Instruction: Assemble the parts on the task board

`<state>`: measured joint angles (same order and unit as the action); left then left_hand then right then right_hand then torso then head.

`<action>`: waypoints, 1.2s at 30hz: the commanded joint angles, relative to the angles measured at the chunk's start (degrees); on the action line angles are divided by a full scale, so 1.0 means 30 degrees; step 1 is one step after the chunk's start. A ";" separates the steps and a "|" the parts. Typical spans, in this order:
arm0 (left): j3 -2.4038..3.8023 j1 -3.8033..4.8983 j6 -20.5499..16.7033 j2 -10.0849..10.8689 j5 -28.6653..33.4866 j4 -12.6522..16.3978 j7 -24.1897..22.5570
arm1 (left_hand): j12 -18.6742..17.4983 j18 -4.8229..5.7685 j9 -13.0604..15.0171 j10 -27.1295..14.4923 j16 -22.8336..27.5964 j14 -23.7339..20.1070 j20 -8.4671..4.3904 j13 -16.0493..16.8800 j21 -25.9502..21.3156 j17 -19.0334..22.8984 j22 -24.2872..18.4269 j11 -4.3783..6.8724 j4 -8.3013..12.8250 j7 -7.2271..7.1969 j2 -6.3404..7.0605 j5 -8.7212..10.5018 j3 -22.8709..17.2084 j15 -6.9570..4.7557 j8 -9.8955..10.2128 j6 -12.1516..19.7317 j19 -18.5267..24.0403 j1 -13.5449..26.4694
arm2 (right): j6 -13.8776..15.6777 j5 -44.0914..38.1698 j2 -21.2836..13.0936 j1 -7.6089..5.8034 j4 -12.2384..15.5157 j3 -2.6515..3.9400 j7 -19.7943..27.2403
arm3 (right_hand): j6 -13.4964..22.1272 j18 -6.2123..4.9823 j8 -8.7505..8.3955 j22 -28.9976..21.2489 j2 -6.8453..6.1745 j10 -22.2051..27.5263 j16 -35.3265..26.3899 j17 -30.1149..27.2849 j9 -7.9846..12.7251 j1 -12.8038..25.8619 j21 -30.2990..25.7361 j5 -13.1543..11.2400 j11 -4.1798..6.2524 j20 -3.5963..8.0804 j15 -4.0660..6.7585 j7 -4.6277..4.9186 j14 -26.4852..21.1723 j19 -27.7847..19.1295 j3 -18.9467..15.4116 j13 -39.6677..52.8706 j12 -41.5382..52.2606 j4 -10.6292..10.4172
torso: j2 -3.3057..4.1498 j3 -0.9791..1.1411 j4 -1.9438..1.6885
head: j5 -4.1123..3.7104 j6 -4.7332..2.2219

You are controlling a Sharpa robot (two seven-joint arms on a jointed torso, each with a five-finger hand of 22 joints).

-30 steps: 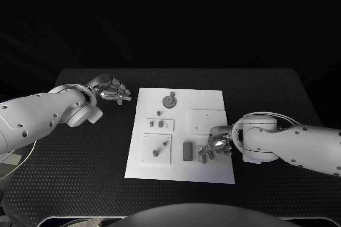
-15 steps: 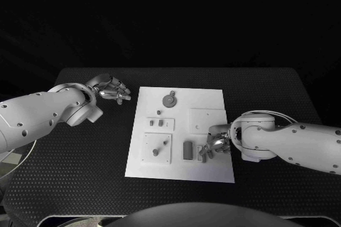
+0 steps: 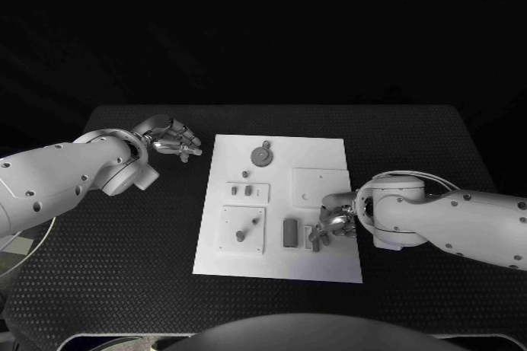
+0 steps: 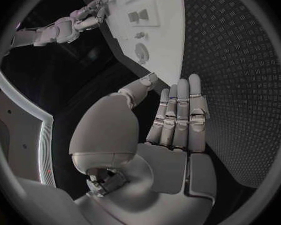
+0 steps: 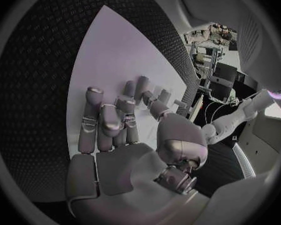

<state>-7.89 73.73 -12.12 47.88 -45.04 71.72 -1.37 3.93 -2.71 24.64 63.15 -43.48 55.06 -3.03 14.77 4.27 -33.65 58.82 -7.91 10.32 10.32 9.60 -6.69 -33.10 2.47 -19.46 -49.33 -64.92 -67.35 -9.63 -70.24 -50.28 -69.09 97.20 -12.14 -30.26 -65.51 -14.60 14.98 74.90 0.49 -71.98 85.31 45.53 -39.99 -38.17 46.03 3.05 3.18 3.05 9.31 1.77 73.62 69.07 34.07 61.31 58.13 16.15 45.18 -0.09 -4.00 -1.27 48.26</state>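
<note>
The white task board lies in the middle of the black table. On it are grey parts: a round disc, two small pieces in a raised plate, a peg and a dark rectangular block. My right hand reaches down onto the board's near right part, fingers bent, fingertips at a small grey part. Whether it grips that part is hidden. My left hand hovers over the table left of the board, fingers stretched out, holding nothing.
A square raised plate sits on the board just beyond my right hand. The black table runs wide on both sides of the board. My right forearm lies over the table's right side.
My right arm has hardly moved, with the fingertips staying at the small grey part. My left hand has not moved.
</note>
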 commanded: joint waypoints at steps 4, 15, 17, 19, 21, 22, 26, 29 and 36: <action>0.0005 0.0025 0.0192 0.0002 -0.0058 0.0060 -0.0065 | 0.0011 -0.0266 -0.0021 0.0011 0.0116 0.0158 -0.0023 -0.0018 -0.0071 -0.0033 0.0026 -0.0119 -0.0101 -0.0051 -0.0105 -0.0083 0.0002 0.0033 -0.0120 0.0119 -0.0144 -0.0043 | -0.0752 -0.1470 -0.0475 0.0320 -0.0412 -0.0299 -0.1218 | 0.0588 -0.0135 -0.0222 0.0352 0.0016 -0.0037 0.0066 -0.0022 0.0028 -0.0143 0.0065 -0.0087 0.0066 -0.0118 -0.0016 0.0416 -0.0041 -0.0065 -0.0064 -0.0018 0.0096 0.0144 | -0.0004 -0.0001 -0.0008 | -0.0015 -0.0004; 0.0003 0.0025 0.0194 -0.0027 -0.0060 0.0033 -0.0045 | 0.0011 -0.0266 -0.0022 0.0014 0.0121 0.0160 -0.0023 -0.0020 -0.0070 -0.0041 0.0028 -0.0119 -0.0108 -0.0051 -0.0119 -0.0084 -0.0001 0.0033 -0.0122 0.0119 -0.0145 -0.0047 | -0.0345 -0.1586 -0.0899 0.0316 -0.0327 -0.0295 -0.1097 | 0.0717 -0.0135 -0.0315 0.0306 -0.1205 0.0043 -0.0038 -0.0092 0.0054 -0.0052 -0.0020 -0.0086 -0.0005 -0.0186 -0.0080 0.0485 -0.0072 -0.0140 -0.0242 -0.0075 0.0012 -0.0017 | 0.0003 0.0012 0.0006 | -0.0081 -0.0052; 0.0003 0.0025 0.0181 -0.0025 -0.0060 0.0031 -0.0043 | 0.0011 -0.0266 -0.0023 0.0014 0.0123 0.0160 -0.0023 -0.0021 -0.0070 -0.0043 0.0028 -0.0119 -0.0109 -0.0051 -0.0122 -0.0085 -0.0002 0.0033 -0.0123 0.0118 -0.0145 -0.0048 | -0.0347 -0.1650 -0.0923 0.0316 -0.0353 -0.0295 -0.1097 | 0.0722 -0.0135 -0.0320 0.0302 -0.1242 0.0045 -0.0045 -0.0097 0.0055 -0.0053 -0.0027 -0.0086 -0.0007 -0.0187 -0.0082 0.0488 -0.0070 -0.0139 -0.0231 -0.0079 0.0008 -0.0028 | 0.0004 0.0014 0.0002 | -0.0099 -0.0041; 0.0003 0.0025 0.0183 -0.0023 -0.0060 0.0029 -0.0043 | 0.0011 -0.0265 -0.0023 0.0013 0.0125 0.0160 -0.0022 -0.0022 -0.0070 -0.0046 0.0029 -0.0119 -0.0111 -0.0051 -0.0124 -0.0085 -0.0002 0.0033 -0.0123 0.0119 -0.0144 -0.0049 | -0.0342 -0.1646 -0.0934 0.0316 -0.0340 -0.0295 -0.1101 | 0.0725 -0.0135 -0.0323 0.0300 -0.1256 0.0047 -0.0049 -0.0100 0.0055 -0.0057 -0.0032 -0.0086 -0.0009 -0.0187 -0.0083 0.0489 -0.0070 -0.0139 -0.0220 -0.0082 0.0005 -0.0034 | 0.0003 0.0011 0.0005 | -0.0114 -0.0054; 0.0003 0.0025 0.0188 -0.0025 -0.0060 0.0023 -0.0034 | 0.0010 -0.0265 -0.0024 0.0013 0.0127 0.0160 -0.0022 -0.0022 -0.0070 -0.0048 0.0029 -0.0119 -0.0111 -0.0051 -0.0124 -0.0085 -0.0002 0.0033 -0.0123 0.0119 -0.0143 -0.0050 | -0.0378 -0.1714 -0.0931 0.0316 -0.0329 -0.0295 -0.1106 | 0.0728 -0.0135 -0.0326 0.0297 -0.1261 0.0048 -0.0053 -0.0103 0.0056 -0.0067 -0.0036 -0.0085 -0.0009 -0.0186 -0.0084 0.0490 -0.0069 -0.0139 -0.0208 -0.0084 0.0003 -0.0037 | 0.0004 0.0007 0.0007 | -0.0127 -0.0050; 0.0002 0.0025 0.0194 -0.0034 -0.0060 0.0023 -0.0034 | 0.0010 -0.0265 -0.0024 0.0013 0.0128 0.0160 -0.0022 -0.0023 -0.0070 -0.0050 0.0029 -0.0119 -0.0111 -0.0051 -0.0125 -0.0085 -0.0003 0.0033 -0.0123 0.0120 -0.0142 -0.0051 | -0.0404 -0.1813 -0.0934 0.0316 -0.0320 -0.0295 -0.1113 | 0.0728 -0.0135 -0.0326 0.0296 -0.1258 0.0048 -0.0055 -0.0104 0.0056 -0.0070 -0.0037 -0.0085 -0.0010 -0.0186 -0.0084 0.0490 -0.0069 -0.0138 -0.0202 -0.0085 0.0002 -0.0041 | 0.0006 0.0009 0.0009 | -0.0125 -0.0050; 0.0002 0.0025 0.0214 -0.0033 -0.0060 0.0033 -0.0030 | 0.0010 -0.0265 -0.0025 0.0013 0.0131 0.0160 -0.0022 -0.0024 -0.0071 -0.0054 0.0030 -0.0119 -0.0113 -0.0051 -0.0126 -0.0085 -0.0002 0.0033 -0.0124 0.0120 -0.0141 -0.0052 | -0.0448 -0.3010 -0.0980 0.0314 -0.0216 -0.0295 -0.1170 | 0.0743 -0.0135 -0.0339 0.0289 -0.1297 0.0052 -0.0077 -0.0122 0.0054 -0.0234 -0.0057 -0.0086 -0.0016 -0.0178 -0.0089 0.0497 -0.0061 -0.0133 -0.0107 -0.0098 -0.0006 0.0031 | 0.0001 0.0004 0.0002 | -0.0116 -0.0022; 0.0000 0.0025 0.0205 -0.0020 -0.0060 0.0029 -0.0019 | 0.0010 -0.0264 -0.0026 0.0014 0.0133 0.0161 -0.0021 -0.0024 -0.0070 -0.0057 0.0030 -0.0119 -0.0115 -0.0051 -0.0125 -0.0084 0.0000 0.0034 -0.0125 0.0120 -0.0141 -0.0051 | -0.0521 -0.4726 -0.1073 0.0314 0.0084 -0.0297 -0.1267 | 0.0835 -0.0135 -0.0395 0.0281 -0.1633 0.0111 -0.0126 -0.0150 0.0069 -0.0259 -0.0097 -0.0087 -0.0048 -0.0199 -0.0112 0.0531 -0.0076 -0.0165 -0.0134 -0.0120 -0.0044 0.0047 | -0.0001 0.0002 0.0003 | -0.0125 -0.0023; -0.0002 0.0025 0.0221 0.0010 -0.0062 0.0058 0.0014 | 0.0012 -0.0263 -0.0027 0.0018 0.0138 0.0163 -0.0020 -0.0025 -0.0070 -0.0065 0.0031 -0.0119 -0.0123 -0.0051 -0.0125 -0.0082 0.0004 0.0034 -0.0127 0.0118 -0.0140 -0.0044 | -0.0655 -0.7368 -0.1192 0.0314 0.0810 -0.0301 -0.1350 | 0.2407 -0.0135 -0.1314 0.0231 -0.3000 0.0556 -0.0417 -0.0297 0.0511 -0.0298 -0.0345 -0.0087 -0.0588 -0.0322 -0.0595 0.1097 -0.0190 -0.0346 0.0337 -0.0151 -0.0147 -0.0615 | -0.0001 -0.0013 0.0005 | -0.0149 -0.0025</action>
<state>-7.91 73.73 -12.08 47.96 -45.11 71.74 -1.20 3.93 -2.71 24.65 63.15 -43.26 55.06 -3.02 14.78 4.27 -33.75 58.86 -7.91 10.32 10.32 9.60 -6.69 -33.10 2.47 -19.46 -49.33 -64.91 -67.35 -9.39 -84.26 -53.66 -68.74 100.35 -12.51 -30.54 -67.13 -15.04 14.98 74.95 -8.16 -70.41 84.42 44.71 -38.72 -39.08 45.36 2.88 1.64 2.24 7.85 -0.76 73.04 68.26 35.05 60.86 57.81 14.52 45.18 -0.09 -3.98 -1.64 48.23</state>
